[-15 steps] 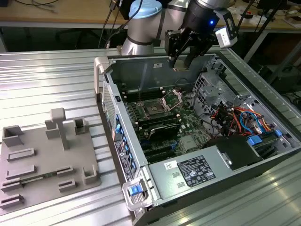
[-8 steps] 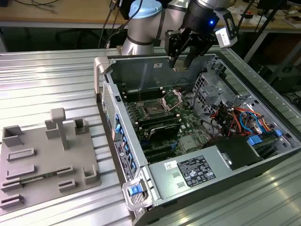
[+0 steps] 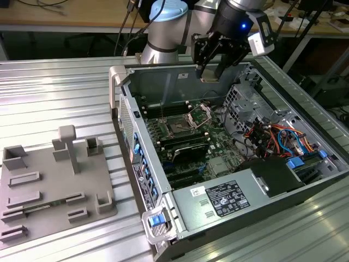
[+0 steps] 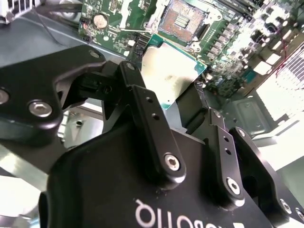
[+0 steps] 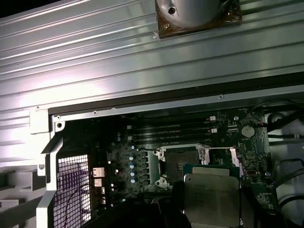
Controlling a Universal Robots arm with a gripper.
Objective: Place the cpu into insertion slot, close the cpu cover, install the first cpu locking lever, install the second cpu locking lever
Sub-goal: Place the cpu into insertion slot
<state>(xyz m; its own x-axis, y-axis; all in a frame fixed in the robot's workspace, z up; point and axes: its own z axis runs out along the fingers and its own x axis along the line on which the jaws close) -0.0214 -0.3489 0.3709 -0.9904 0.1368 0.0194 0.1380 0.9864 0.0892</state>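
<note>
Case [image 3: 158,82] open; hand [image 3: 211,70] holds cpu [image 4: 166,76] above insertion slot [image 4: 183,19].

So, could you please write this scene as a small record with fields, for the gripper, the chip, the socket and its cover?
gripper: black two-finger gripper, shut on the chip, above the open grey computer case
cpu: small flat square silver-grey cpu, held in the air, not yet seated
insertion slot: square dark insertion slot on the green motherboard, empty
cpu cover: thin silver metal frame, the cpu cover, raised open beside the slot
</note>
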